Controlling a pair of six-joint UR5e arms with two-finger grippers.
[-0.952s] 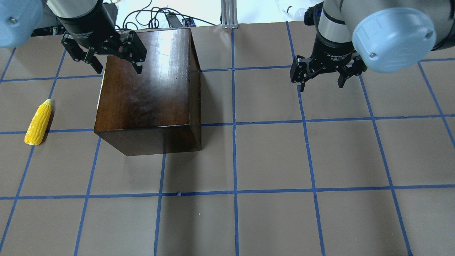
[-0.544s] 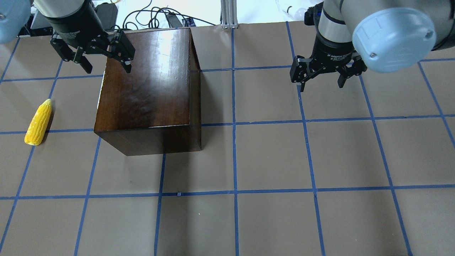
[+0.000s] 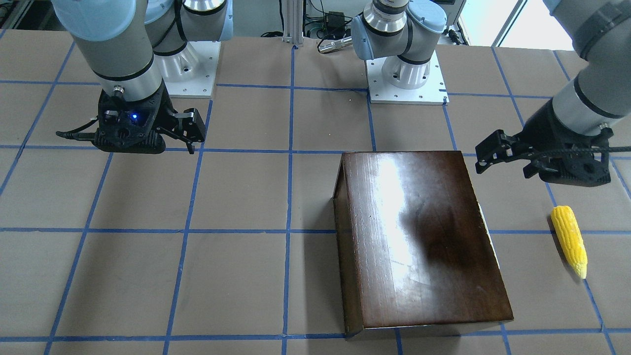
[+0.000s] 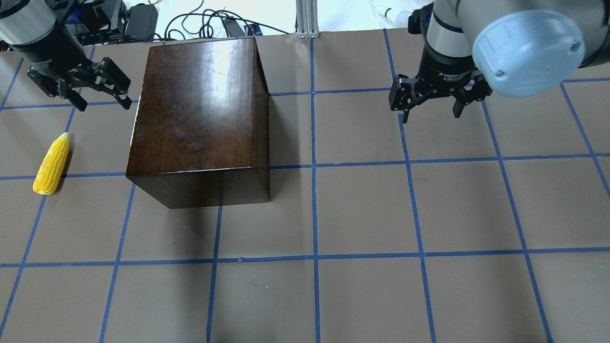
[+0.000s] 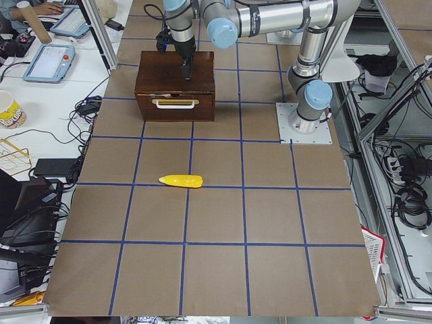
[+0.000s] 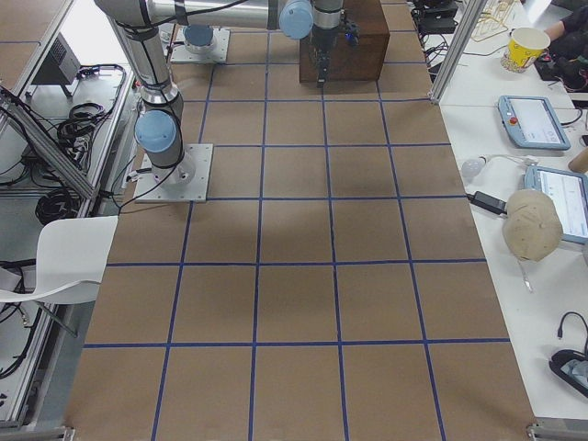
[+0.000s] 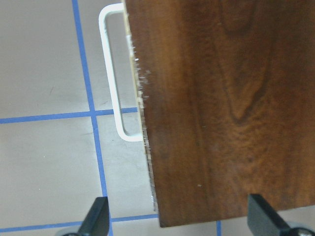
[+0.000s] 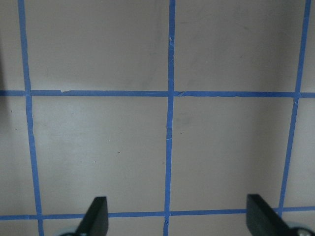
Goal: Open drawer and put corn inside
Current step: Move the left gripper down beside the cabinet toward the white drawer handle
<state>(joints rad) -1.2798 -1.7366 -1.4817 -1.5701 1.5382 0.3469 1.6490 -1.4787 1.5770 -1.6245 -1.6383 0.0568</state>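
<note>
now the left end effector (image 4: pixel 104 103) has slid off the top of the box (image 4: pixel 200 109) to its handle side, fingers spread and holding nothing, likely lining up for the pull. the right end effector (image 4: pixel 431 115) hangs unmoved, equally released. the drawer (image 5: pixel 202 108) is shut. the corn (image 4: pixel 51 163) lies on the table (image 4: pixel 362 214), apart from the box. only the exterior left and left wrist views show the white handle (image 7: pixel 111 73); the overhead view hides it.

Light: bright, even, from overhead;
Glare: white sheen seen on the wooden box (image 4: pixel 200 119);
Shadows: soft, thrown beside it;
Focus: wrist views slightly softened
</note>
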